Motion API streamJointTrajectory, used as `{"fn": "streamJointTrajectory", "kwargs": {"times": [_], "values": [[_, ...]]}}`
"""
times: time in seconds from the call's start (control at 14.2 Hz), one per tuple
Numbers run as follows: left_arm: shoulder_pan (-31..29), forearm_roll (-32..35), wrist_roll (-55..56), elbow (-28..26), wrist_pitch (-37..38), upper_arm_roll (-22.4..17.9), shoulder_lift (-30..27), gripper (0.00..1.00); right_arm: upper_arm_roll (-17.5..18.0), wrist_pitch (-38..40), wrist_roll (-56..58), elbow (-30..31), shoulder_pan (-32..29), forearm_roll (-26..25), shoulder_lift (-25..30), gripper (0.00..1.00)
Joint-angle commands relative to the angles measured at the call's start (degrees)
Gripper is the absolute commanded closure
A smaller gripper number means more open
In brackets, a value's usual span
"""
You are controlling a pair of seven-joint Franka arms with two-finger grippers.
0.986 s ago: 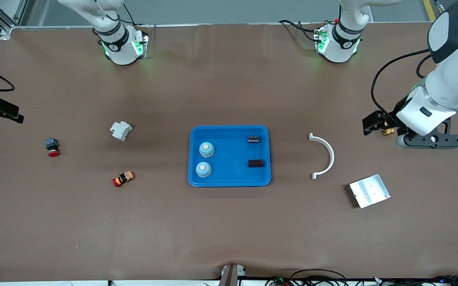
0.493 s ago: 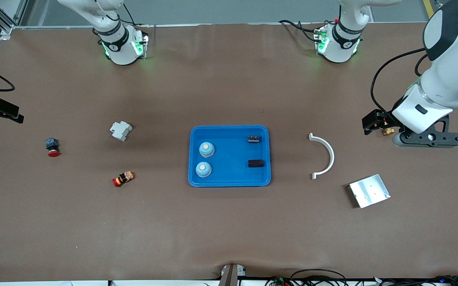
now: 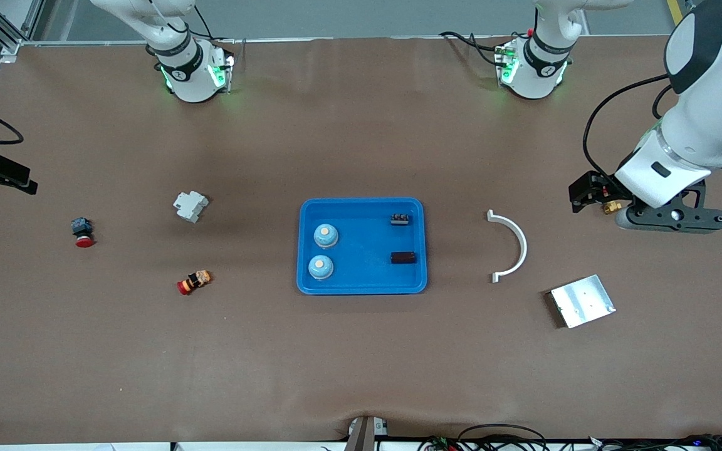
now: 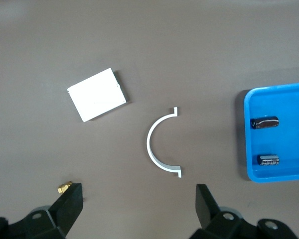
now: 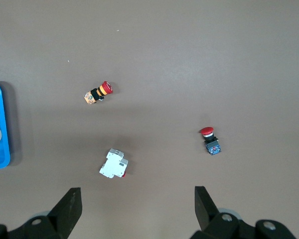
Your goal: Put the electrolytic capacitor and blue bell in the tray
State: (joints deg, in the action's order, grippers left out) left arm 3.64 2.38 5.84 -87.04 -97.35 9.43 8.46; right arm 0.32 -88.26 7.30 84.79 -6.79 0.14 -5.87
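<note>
Front view: the blue tray point(image 3: 362, 246) is sitting mid-desk, holding two blue bells point(image 3: 325, 235) and two electrolytic capacitors point(image 3: 403, 257).

Left wrist view: the left gripper point(image 4: 138, 201) is hovering, fingers point(image 4: 70, 201) spread wide, empty, over the desk near a white curved bracket point(image 4: 160, 143).

Right wrist view: the right gripper point(image 5: 137, 206) is hovering, fingers point(image 5: 204, 201) wide, near a white circuit breaker point(image 5: 113, 164).

Two arms: glossy white rounded shells, black bands at the joints. Bases white, each with a black collar bearing a small white mark and green indicator lights; black cables trail alongside. Left arm point(image 3: 699, 106): black oval panel, looping black cable, black wrist bracket with pale screws. Gripper fingers point(image 4: 70, 204) matte black, wedge-shaped.
</note>
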Motion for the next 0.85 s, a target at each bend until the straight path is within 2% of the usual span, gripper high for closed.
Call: {"fn": "streamJointTrajectory", "kwargs": {"times": [0.0,0.77], "values": [[-0.2,1.0,-1.7,-0.6,-0.4,0.4,-1.3,0.0,0.7,0.5,0.0,0.4,-1.2,0.9,0.8,0.0],[-0.3,0.6,-0.7,-0.8,-0.3,0.4,-1.2,0.0,0.6,0.9,0.0,0.5,-1.5,0.9,0.8,0.0]]}}
